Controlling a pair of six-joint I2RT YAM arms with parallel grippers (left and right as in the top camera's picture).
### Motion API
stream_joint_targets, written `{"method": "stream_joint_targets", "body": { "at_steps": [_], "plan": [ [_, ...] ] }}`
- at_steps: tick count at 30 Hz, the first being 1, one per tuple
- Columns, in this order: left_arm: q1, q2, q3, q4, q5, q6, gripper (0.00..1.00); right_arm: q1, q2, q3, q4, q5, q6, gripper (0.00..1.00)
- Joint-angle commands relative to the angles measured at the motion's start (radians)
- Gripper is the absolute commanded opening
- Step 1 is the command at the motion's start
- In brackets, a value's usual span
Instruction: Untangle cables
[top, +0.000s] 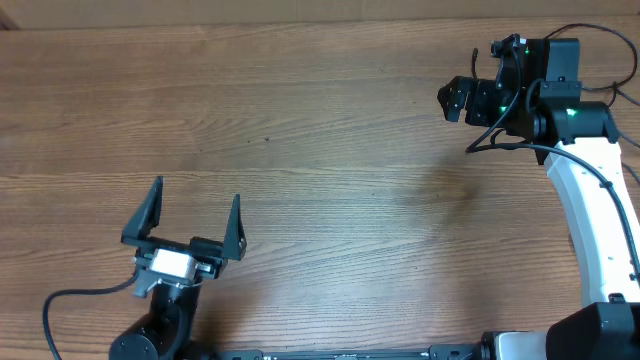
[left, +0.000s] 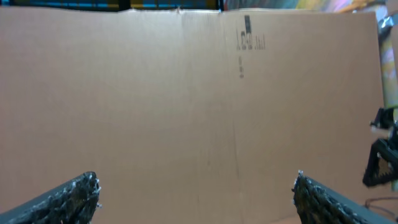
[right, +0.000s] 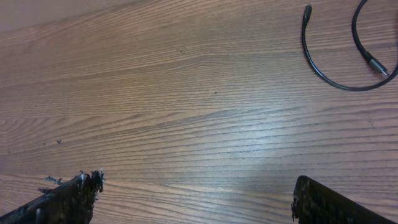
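On the overhead view, your left end effector (top: 193, 215) is held high over the near left part of the wooden tabletop (top: 330, 150). Its two fingers are spread wide with only bare wood between them. Your right end effector (top: 458, 100) is at the far right, well apart from the left one. From this angle you cannot make out its fingers clearly. You cannot pick out the cables here; the only thin black lines run close by the two arms.

On the left wrist view, the left end effector (left: 196, 180) is released and grasps nothing. Its fingers frame a plain cardboard panel (left: 155, 93) with a small blurred print near the top.

On the right wrist view, the right end effector (right: 196, 180) is also released and empty above the wood grain. The cables (right: 303, 37) lie on the tabletop in the upper right corner, well apart from the fingers. One curves in an open arc with a dark plug end, and a second one ends in a silver-tipped plug (right: 376, 64).
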Motion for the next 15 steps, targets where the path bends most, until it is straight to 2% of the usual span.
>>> {"method": "stream_joint_targets", "body": {
  "at_steps": [1,7,15],
  "plan": [
    [0.008,-0.088,-0.079,0.004,-0.023,0.012,0.99,0.002,-0.003,0.0,0.005,0.003,0.003,1.0],
    [0.014,-0.198,-0.215,0.006,-0.034,0.007,0.99,0.002,-0.003,0.0,0.005,0.003,0.003,1.0],
    [0.029,-0.195,-0.221,-0.053,-0.069,0.002,1.0,0.002,-0.003,0.0,0.005,0.003,0.003,1.0]
  ]
}}
